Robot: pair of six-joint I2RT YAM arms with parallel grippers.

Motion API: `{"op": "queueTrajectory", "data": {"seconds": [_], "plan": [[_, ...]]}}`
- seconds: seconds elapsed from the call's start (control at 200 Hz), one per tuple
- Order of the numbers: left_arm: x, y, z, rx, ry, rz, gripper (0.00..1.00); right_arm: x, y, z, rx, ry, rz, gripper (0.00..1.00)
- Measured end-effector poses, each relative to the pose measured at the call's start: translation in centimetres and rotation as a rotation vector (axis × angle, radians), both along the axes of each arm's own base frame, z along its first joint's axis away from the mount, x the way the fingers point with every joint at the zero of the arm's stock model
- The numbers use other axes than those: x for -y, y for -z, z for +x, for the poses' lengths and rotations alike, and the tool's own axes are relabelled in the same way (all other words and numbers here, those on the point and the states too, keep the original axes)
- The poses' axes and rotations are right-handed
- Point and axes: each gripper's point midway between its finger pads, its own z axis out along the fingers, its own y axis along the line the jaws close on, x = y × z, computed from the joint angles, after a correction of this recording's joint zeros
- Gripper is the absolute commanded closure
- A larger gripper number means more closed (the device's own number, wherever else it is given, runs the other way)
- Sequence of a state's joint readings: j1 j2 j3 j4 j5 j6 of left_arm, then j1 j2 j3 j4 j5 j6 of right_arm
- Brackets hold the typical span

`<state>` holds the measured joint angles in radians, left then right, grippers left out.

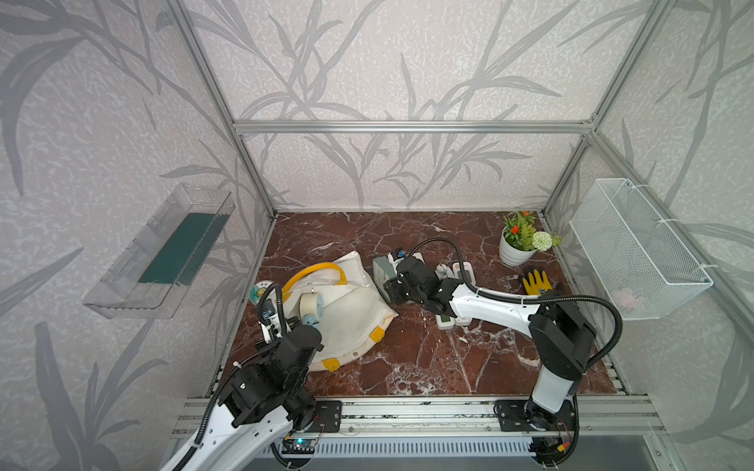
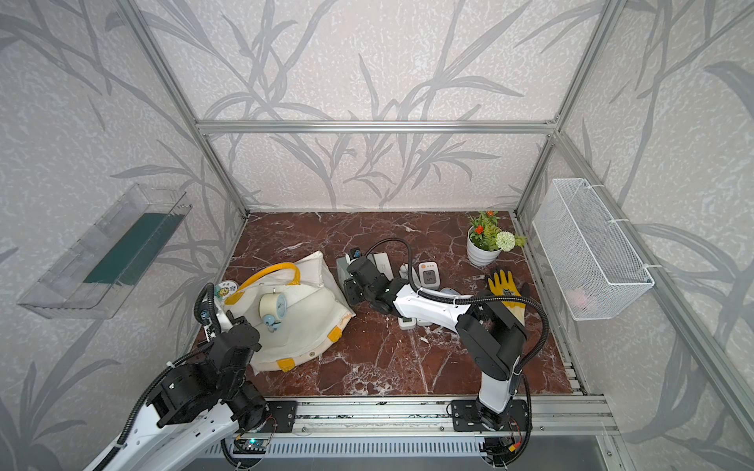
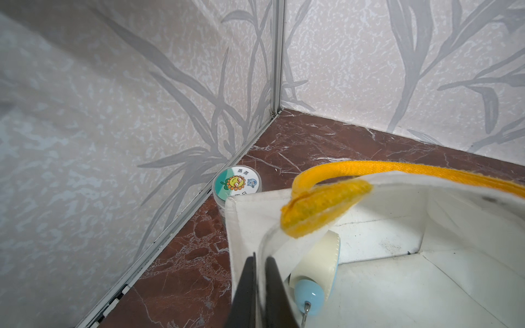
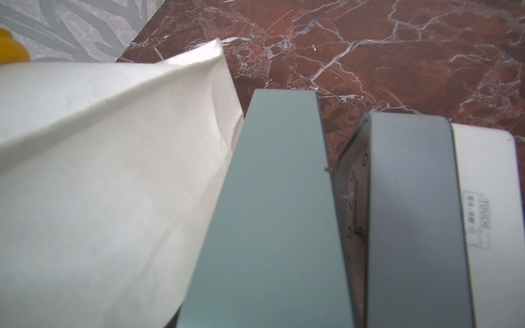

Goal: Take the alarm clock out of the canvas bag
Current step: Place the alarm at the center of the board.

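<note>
Two end effectors. The left end effector is clenched on the canvas bag rim, lower left in a top view. Inside the open mouth lies the alarm clock, likely light, rigid and smooth; grip across its round body. Beyond, mid-frame, the right end effector sits at the bag's far edge, grip unclear.

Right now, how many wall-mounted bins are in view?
2: a clear plastic tray on the left wall and a white wire basket on the right wall. None appears hidden.
</note>
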<state>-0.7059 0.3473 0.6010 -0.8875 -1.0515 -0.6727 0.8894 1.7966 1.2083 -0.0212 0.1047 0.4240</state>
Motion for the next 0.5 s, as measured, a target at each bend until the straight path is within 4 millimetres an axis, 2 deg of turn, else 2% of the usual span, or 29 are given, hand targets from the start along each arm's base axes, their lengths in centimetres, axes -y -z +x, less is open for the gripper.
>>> {"op": "queueTrajectory", "data": {"seconds": [0.245,0.5], "plan": [[-0.5,-0.1,-0.4,0.013,-0.02,-0.004,1.0,0.1,2.2,-0.6,-0.031,0.002,-0.039,0.69],[-0.6,-0.2,-0.4,0.017,-0.024,-0.008,1.0,-0.1,2.5,-0.3,-0.015,0.018,-0.033,0.61]]}}
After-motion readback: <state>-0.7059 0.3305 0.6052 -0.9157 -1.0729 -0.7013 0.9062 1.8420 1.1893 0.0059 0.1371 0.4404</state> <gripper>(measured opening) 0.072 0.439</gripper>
